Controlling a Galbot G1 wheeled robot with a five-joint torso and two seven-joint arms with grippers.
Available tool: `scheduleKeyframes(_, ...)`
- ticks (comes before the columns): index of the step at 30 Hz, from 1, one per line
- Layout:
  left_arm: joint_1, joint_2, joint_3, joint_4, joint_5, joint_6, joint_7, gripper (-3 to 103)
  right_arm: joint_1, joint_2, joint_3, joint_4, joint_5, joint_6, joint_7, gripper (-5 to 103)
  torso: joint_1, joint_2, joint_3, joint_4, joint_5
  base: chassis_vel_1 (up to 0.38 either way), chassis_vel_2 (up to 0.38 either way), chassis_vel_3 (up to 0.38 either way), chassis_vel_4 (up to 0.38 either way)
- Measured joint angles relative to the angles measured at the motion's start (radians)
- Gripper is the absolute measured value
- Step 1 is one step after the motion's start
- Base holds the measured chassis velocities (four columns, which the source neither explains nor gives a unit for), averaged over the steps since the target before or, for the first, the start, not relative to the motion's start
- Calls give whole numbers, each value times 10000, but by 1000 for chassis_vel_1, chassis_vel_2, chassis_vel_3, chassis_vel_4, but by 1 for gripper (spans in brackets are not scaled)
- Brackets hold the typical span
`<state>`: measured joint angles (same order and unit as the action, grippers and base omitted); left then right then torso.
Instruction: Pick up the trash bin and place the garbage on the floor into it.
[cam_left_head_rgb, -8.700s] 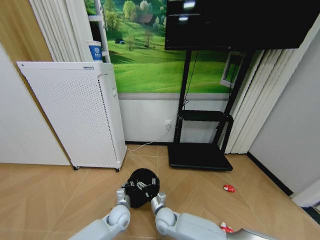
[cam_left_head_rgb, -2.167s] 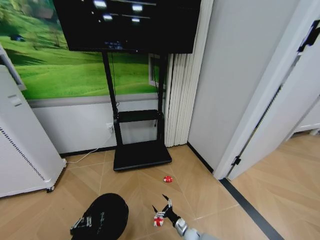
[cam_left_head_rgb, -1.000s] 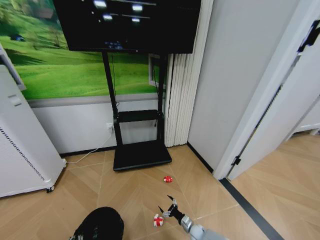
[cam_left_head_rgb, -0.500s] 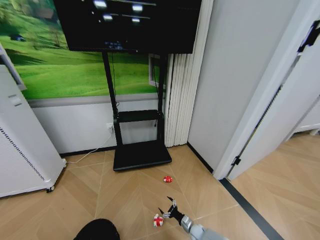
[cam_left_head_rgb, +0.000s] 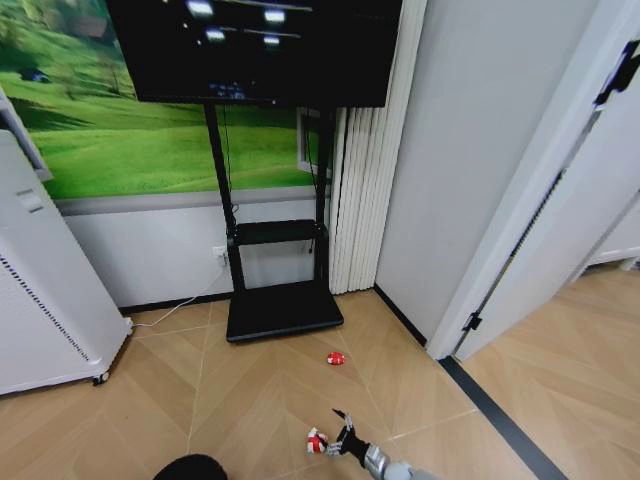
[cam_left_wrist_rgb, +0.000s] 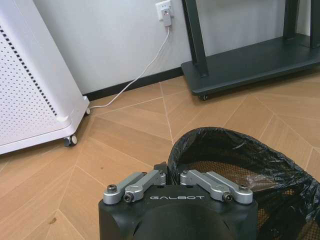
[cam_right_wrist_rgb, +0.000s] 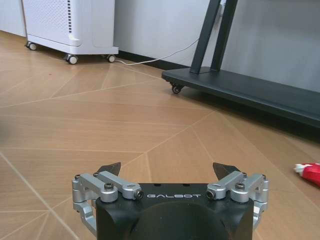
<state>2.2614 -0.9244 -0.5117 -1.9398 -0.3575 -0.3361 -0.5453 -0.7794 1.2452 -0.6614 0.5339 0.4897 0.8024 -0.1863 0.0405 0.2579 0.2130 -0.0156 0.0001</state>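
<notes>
The trash bin (cam_left_head_rgb: 190, 468), black and lined with a black bag, peeks in at the lower edge of the head view. In the left wrist view my left gripper (cam_left_wrist_rgb: 170, 173) is shut on the trash bin's rim (cam_left_wrist_rgb: 235, 142). My right gripper (cam_left_head_rgb: 341, 438) hangs open low over the floor, right beside a red-and-white piece of garbage (cam_left_head_rgb: 316, 441). A second red piece (cam_left_head_rgb: 336, 358) lies farther off, toward the TV stand. My right gripper (cam_right_wrist_rgb: 167, 169) stands open with nothing between its fingers in the right wrist view, and a red-and-white piece (cam_right_wrist_rgb: 310, 172) lies off to one side.
A black TV stand base (cam_left_head_rgb: 283, 310) sits against the wall ahead. The tall white perforated appliance (cam_left_head_rgb: 40, 300) stands at the left, with a white cable (cam_left_wrist_rgb: 145, 65) running to a wall socket. A door frame and dark threshold strip (cam_left_head_rgb: 500, 420) lie to the right.
The trash bin has dropped lower in the head view, almost out of it. My right gripper has come down and back, closer beside the red-and-white piece, which has not moved.
</notes>
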Motion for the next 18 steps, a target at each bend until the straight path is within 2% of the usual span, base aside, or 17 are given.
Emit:
scheduleKeyframes(11, -81, -111, 68, 68, 36, -36, 33, 7, 19, 350, -113, -667, -156, -20, -131, 100, 0, 0, 0, -1, -1, 0, 0, 0, 0)
scheduleKeyframes(15, -165, -98, 137, 76, 26, -38, 33, 7, 29, 392, 27, -934, -645, -32, 115, 100, 0, 0, 0, -2, -1, 0, 0, 0, 0)
scheduleKeyframes(18, -227, -98, 215, 86, 25, -37, 31, 7, 24, 505, 192, -1158, -1363, -39, 530, 100, 0, -1, 0, -1, -2, 0, 0, 0, 0)
